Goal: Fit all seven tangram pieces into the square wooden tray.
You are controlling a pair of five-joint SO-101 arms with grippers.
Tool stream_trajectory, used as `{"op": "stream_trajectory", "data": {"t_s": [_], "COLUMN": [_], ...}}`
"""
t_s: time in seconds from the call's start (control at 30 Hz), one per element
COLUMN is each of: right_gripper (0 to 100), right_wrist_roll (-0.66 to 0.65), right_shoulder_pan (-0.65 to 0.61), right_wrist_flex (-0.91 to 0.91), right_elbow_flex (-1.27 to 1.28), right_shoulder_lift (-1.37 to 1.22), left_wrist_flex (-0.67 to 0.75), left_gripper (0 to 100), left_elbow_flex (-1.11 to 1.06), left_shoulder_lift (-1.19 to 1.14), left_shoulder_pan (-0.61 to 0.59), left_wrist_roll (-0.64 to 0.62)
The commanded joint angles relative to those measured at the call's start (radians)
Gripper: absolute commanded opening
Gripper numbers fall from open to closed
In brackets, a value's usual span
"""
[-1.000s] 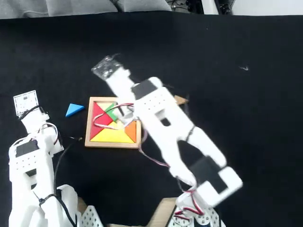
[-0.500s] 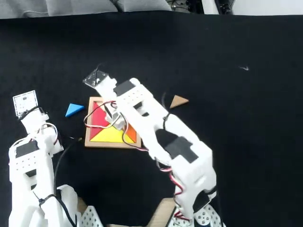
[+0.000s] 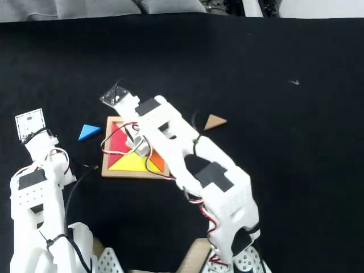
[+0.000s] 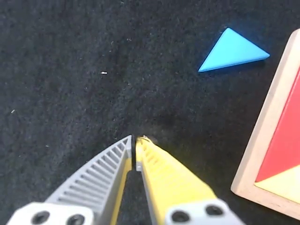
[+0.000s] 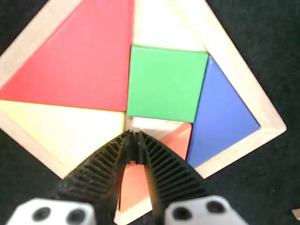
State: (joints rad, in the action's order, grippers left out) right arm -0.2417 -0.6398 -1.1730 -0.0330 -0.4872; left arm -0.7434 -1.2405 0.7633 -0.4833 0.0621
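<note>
The square wooden tray (image 3: 106, 156) lies left of the table's middle. It holds a large red triangle (image 5: 79, 61), a large yellow triangle (image 5: 70, 131), a green square (image 5: 164, 82), a dark blue triangle (image 5: 222, 117) and an orange piece (image 5: 176, 138). Bare wood shows in the corner beyond the green square. My right gripper (image 5: 135, 137) is shut and empty, its tips low over the seam between the yellow and orange pieces. A light blue triangle (image 3: 89, 132) lies just left of the tray, ahead of my shut left gripper (image 4: 135, 140). A tan triangle (image 3: 215, 121) lies to the tray's right.
The right arm (image 3: 187, 165) stretches diagonally over the tray and hides much of it in the high view. The left arm (image 3: 37, 182) stands at the near left with a white marker plate (image 3: 29, 123) on its wrist. The black cloth runs wide to the right.
The right arm swung left and dropped lower over the tray, uncovering the tan triangle; in the last half second it barely shifted. The left arm stayed put.
</note>
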Motion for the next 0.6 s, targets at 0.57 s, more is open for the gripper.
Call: {"op": "stream_trajectory", "data": {"t_s": [0.57], "right_gripper": [1.1], "right_wrist_roll": [-0.011], "right_shoulder_pan": [0.463], "right_wrist_flex": [0.086], "right_elbow_flex": [0.183], "right_shoulder_lift": [0.438], "left_wrist_flex": [0.015], "left_gripper": [3], "left_elbow_flex": [0.005], "left_shoulder_lift": [0.014], "left_shoulder_pan": [-0.002], "left_wrist_roll": [-0.012]}}
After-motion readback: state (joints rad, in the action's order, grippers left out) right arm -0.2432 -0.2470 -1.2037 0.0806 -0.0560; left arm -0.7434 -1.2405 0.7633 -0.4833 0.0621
